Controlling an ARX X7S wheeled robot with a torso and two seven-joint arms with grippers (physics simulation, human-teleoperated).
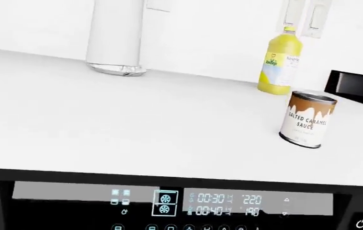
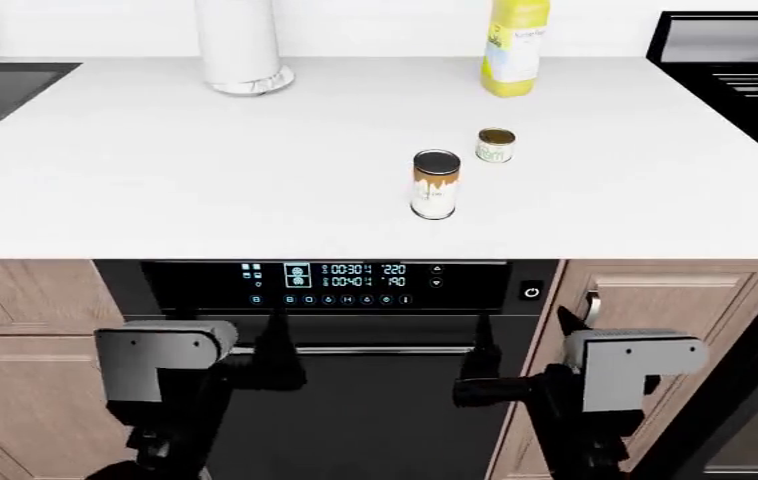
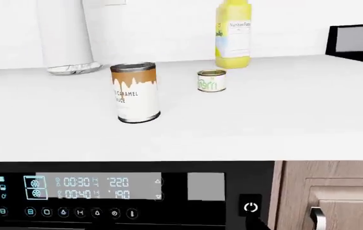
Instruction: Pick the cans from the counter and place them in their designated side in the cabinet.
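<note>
Both pincers, left (image 2: 276,362) and right (image 2: 483,368), hung low before oven (image 2: 352,400); grip state indeterminate. 2 cans (image 2: 435,184) (image 2: 495,145) stood upright on surface (image 2: 152,170).

Tall caramel-label can (image 2: 435,184) and squat gold-lidded can (image 2: 495,145) stand upright, near each other, on white counter (image 2: 152,170).

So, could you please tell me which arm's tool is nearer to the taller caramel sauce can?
Right. The right tool sits low in front of the oven, almost directly below the caramel sauce can; the left tool is equally low but further off to the side.
</note>
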